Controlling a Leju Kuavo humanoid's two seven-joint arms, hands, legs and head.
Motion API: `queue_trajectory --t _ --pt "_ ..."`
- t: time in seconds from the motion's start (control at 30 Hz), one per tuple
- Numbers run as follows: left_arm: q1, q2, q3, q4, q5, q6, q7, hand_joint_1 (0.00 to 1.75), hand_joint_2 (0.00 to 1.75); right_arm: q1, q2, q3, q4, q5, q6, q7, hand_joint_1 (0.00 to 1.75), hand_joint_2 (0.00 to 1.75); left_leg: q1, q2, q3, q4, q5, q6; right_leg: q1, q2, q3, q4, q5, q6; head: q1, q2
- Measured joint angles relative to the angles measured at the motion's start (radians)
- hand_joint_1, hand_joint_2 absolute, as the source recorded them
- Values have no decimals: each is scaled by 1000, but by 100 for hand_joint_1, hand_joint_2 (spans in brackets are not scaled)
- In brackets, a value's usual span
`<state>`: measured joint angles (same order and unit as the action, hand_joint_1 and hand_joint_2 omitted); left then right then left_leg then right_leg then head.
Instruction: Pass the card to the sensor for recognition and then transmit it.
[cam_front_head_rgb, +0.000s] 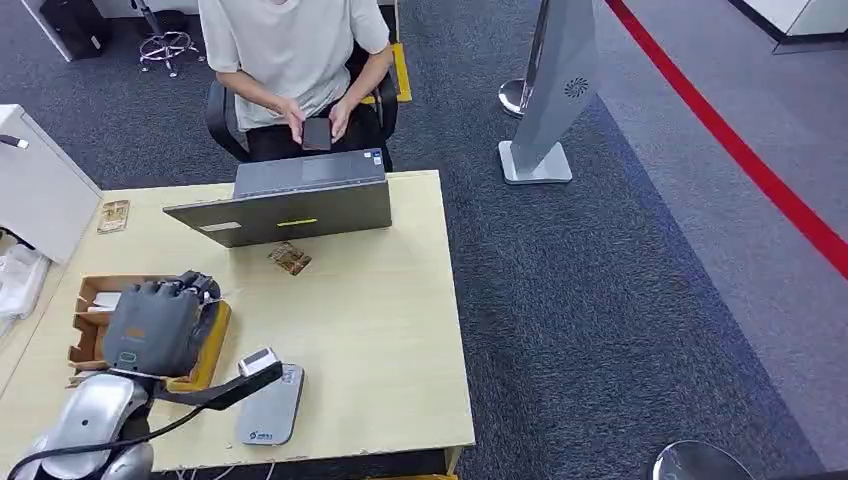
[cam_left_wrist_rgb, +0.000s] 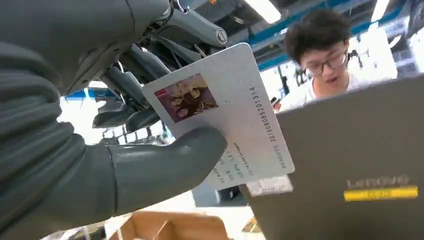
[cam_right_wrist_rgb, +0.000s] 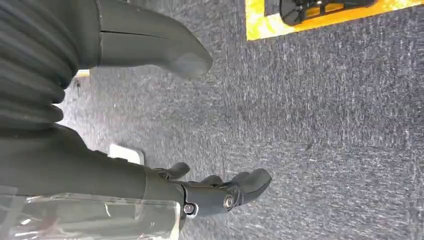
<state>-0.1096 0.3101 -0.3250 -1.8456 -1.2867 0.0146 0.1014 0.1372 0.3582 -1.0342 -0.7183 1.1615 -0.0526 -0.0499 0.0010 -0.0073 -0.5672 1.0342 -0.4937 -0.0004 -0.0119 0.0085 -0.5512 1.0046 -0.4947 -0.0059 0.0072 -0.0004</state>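
White printed photo card (cam_left_wrist_rgb: 227, 117) pinched between thumb and fingers of left hand (cam_front_head_rgb: 160, 322), raised above pale wooden table (cam_front_head_rgb: 390, 330), near grey open laptop (cam_front_head_rgb: 290, 205), grey flat sensor pad (cam_front_head_rgb: 270, 408) below, right hand (cam_right_wrist_rgb: 200, 192) empty, fingers apart over carpet

A white photo card (cam_left_wrist_rgb: 225, 120) is held tilted in the left robot hand (cam_left_wrist_rgb: 125, 150); a grey sensor (cam_front_head_rgb: 270, 405) lies flat on the bench (cam_front_head_rgb: 380, 330).
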Motion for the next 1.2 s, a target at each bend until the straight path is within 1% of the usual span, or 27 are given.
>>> queue_trajectory --t 0.1,0.23,0.33,0.47,0.63,0.93,1.2 --pt "34 -8 -1 0 2 -26 23 175 175 17 0 36 -15 -54 2 29 0 175 0 0 0 0 0 0 0 0 0 0 0 0 0 0" --pt "81 -15 -1 3 2 -27 37 175 175 45 0 100 -48 -119 5 66 0 175 0 0 0 0 -1 1 0 0 0 0 0 0 0 0" --pt "118 -21 -1 10 5 -23 39 175 175 64 0 142 -72 -145 6 80 0 175 0 0 0 0 -1 1 0 0 0 0 0 0 0 0" --pt "163 -33 -1 24 16 -20 30 175 175 79 0 177 -95 -157 10 92 0 175 0 0 0 0 -1 1 0 0 0 0 0 0 0 0" --pt "194 -44 -1 42 18 -17 24 175 175 84 0 195 -108 -157 11 94 0 175 0 0 0 0 0 1 0 0 0 0 0 0 0 0" --pt "205 -53 -4 47 19 -17 21 175 175 89 0 209 -116 -156 12 95 0 175 0 0 0 0 -1 1 0 0 0 0 0 0 0 0" --pt "241 -53 -54 100 53 -7 26 175 175 91 0 214 -118 -153 12 95 0 175 0 0 0 0 -1 1 0 0 0 0 0 0 0 0"
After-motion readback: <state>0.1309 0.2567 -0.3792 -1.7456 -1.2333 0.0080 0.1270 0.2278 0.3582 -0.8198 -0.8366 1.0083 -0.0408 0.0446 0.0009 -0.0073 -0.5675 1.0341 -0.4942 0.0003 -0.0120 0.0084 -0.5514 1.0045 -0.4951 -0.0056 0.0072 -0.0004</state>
